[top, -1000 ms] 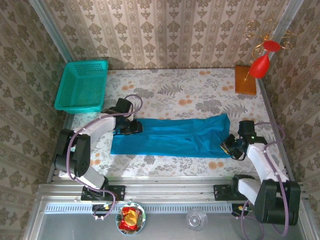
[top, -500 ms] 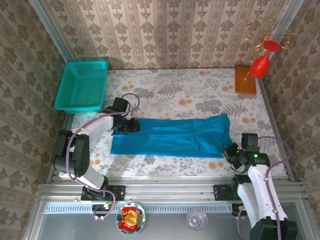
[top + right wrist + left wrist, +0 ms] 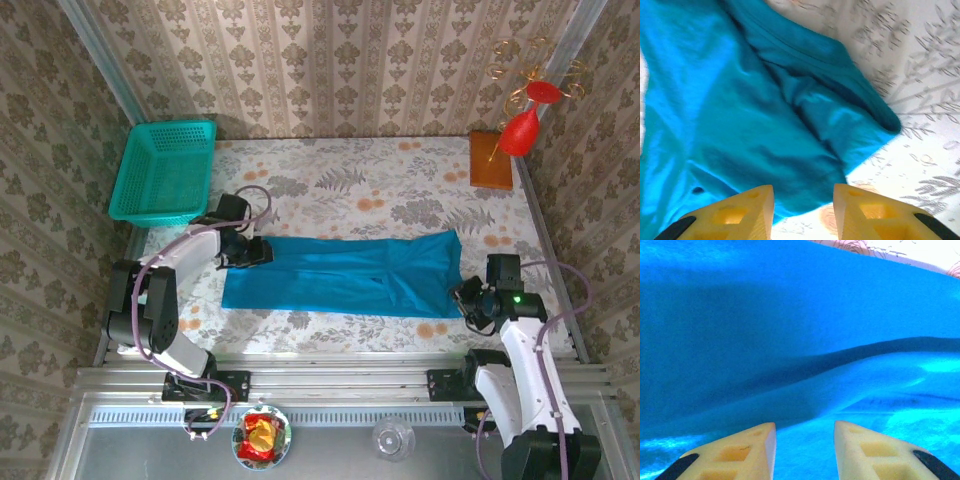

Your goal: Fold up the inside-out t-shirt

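- The t-shirt [image 3: 340, 275] lies flat on the desk [image 3: 350, 180] as one long band running left to right across the near half, between our two arms. It is well apart from the teal mesh basket [image 3: 165, 170] at the far-left corner.
- The left gripper [image 3: 255, 250] sits at the band's far-left corner with its fingers apart. Flat cloth shows through the gap and we see no pinch.
- The right gripper [image 3: 468, 300] is at the near-right corner, fingers apart. The cloth edge and bare desk show in the gap, so it holds nothing.
- Handling, our judgement: the shirt is soft, light and limp. It will sag off any single hold, and the layers will slide over each other, so a shallow pinch may lift the top layer alone.
- Where to hold: we'd take the two corners of a short end and bite deep enough to catch every layer. The seam ridge [image 3: 805, 52] at the right end looks thicker and should grip better.
- Hard to make out:
  - We can't tell which end is the collar and which the hem, where the sleeves are, or how many layers there are.
  - The left wrist view is too close to place on the garment; we read one dark crease [image 3: 875, 352] there.
  - We can't tell whether the left fingertips touch the cloth.
  - The dark spot [image 3: 697, 190] could be a hole or a stain.
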